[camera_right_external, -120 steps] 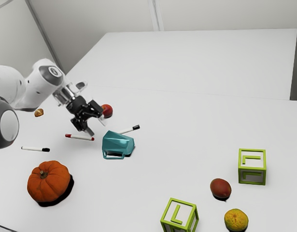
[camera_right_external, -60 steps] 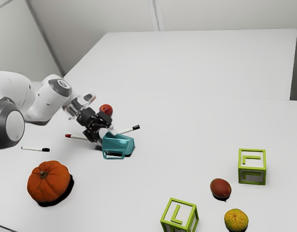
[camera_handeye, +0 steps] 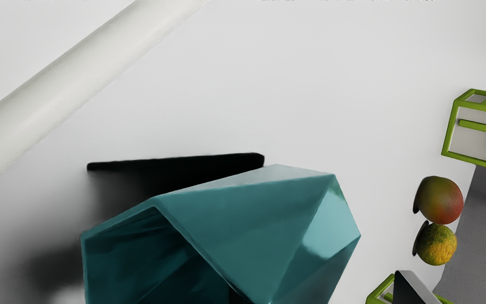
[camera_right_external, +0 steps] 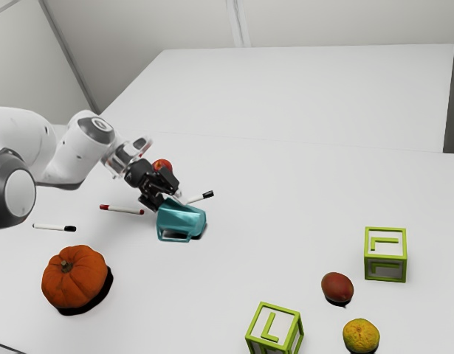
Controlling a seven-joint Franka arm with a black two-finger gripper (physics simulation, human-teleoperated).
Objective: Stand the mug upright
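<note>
Your hand has its fingers closed on the mouth of the teal mug, which is lying sideways on the table.

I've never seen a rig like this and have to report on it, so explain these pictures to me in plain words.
The machine is a robot arm with two black fingers. The exterior view is taken from beside the arm; the wrist view comes from a camera on its hand, looking past the fingers.

On the white table lies a teal mug, tipped on its side. Around it are a pumpkin, three pens, a red fruit by the arm and, farther off, two letter blocks, a reddish fruit and a yellow-green one.

The fingers are closed on the mug's rim; the mug is gripped.
</note>
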